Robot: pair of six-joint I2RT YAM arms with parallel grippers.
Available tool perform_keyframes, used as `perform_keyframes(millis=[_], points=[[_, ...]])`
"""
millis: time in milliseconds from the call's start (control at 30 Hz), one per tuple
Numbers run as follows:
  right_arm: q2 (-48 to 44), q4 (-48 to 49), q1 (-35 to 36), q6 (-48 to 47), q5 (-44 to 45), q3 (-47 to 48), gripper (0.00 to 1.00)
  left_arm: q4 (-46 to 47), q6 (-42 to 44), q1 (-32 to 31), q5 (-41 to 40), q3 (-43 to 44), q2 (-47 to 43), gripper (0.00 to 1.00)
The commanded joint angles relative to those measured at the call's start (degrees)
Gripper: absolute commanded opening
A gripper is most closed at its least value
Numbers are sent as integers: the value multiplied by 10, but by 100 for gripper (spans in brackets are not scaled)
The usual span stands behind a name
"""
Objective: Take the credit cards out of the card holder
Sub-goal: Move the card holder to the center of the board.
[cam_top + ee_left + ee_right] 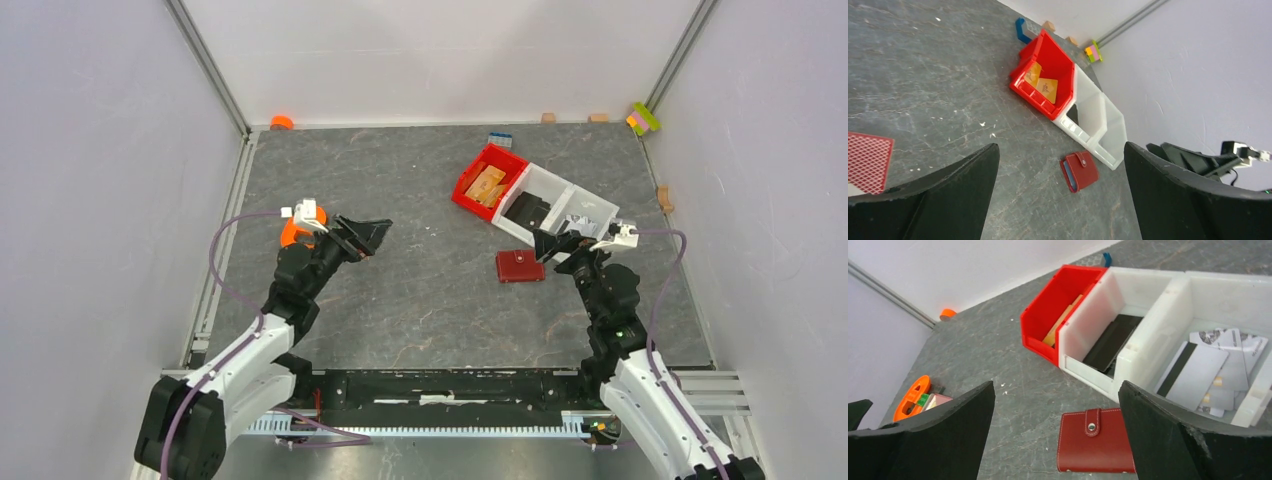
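The card holder is a small dark red wallet lying flat on the grey table, folded and snapped shut. It rests just in front of the white bin. In the left wrist view the card holder shows a light blue credit card edge at its open side; the other cards are hidden inside. My right gripper hovers open to the right of it, high above the table, and the card holder shows low between its fingers in the right wrist view. My left gripper stands open far to the left, with nothing in it.
A red bin holding tan wooden pieces adjoins a white two-part bin with a dark item and several loose grey cards. An orange object sits by the left arm. Small blocks line the back wall.
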Motion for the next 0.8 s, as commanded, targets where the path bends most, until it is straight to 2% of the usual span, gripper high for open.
perform_keyframes(millis=[0,467,767], points=[[28,-16,-2,14,30,11,97,64,6,-3,56,14,27,100],[128,-76,-1,81,81,33,98,64,-2,-4,123,60,157,100],[239,-81,-2,87,30,61,99,65,-16,-22,189,111,262,100]])
